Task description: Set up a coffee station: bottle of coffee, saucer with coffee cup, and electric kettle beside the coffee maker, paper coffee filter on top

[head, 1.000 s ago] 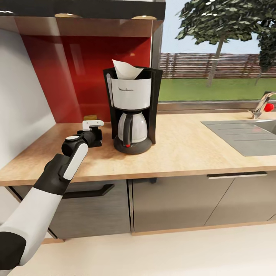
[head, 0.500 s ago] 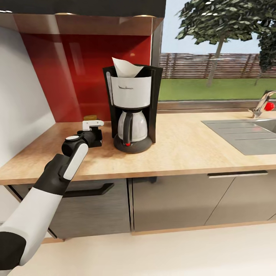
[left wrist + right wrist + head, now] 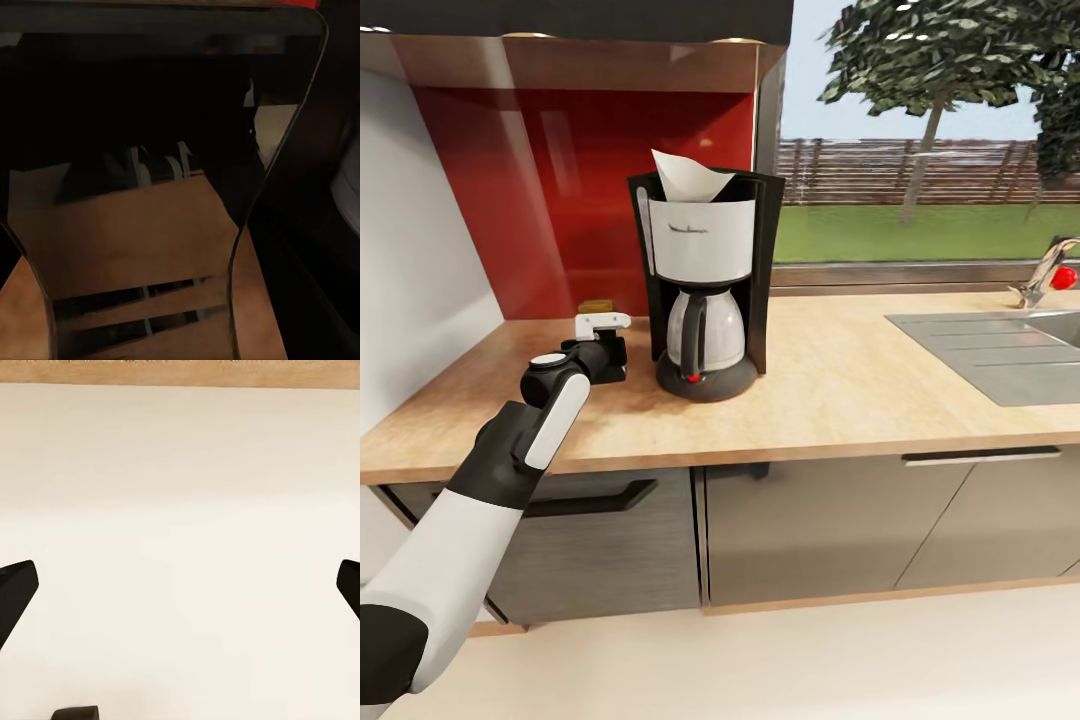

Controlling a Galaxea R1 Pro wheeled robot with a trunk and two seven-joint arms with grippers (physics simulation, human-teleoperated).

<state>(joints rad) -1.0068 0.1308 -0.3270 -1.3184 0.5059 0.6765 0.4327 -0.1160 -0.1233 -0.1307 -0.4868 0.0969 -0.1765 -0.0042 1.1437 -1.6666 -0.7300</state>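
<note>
The coffee maker (image 3: 705, 300) stands on the kitchen countertop (image 3: 840, 390) with the white paper coffee filter (image 3: 685, 178) sticking up out of its top. Just left of it, the gold cap of the bottle of coffee (image 3: 596, 306) peeks over my left gripper (image 3: 605, 340), which reaches in at counter height. In the left wrist view the dark flared bottle (image 3: 150, 187) stands very close on the wood, hiding the fingers, so their grip is unclear. My right gripper (image 3: 180, 592) is open over pale floor, its fingertips (image 3: 15, 600) far apart.
A steel sink (image 3: 1000, 350) with a faucet (image 3: 1045, 270) lies at the counter's right end. A white wall (image 3: 420, 250) and red backsplash (image 3: 580, 200) close off the left corner. Grey cabinet fronts (image 3: 810, 520) run below the slab.
The camera has tilted very slightly since the oldest frame. The left arm, the bottle and the coffee maker have not moved.
</note>
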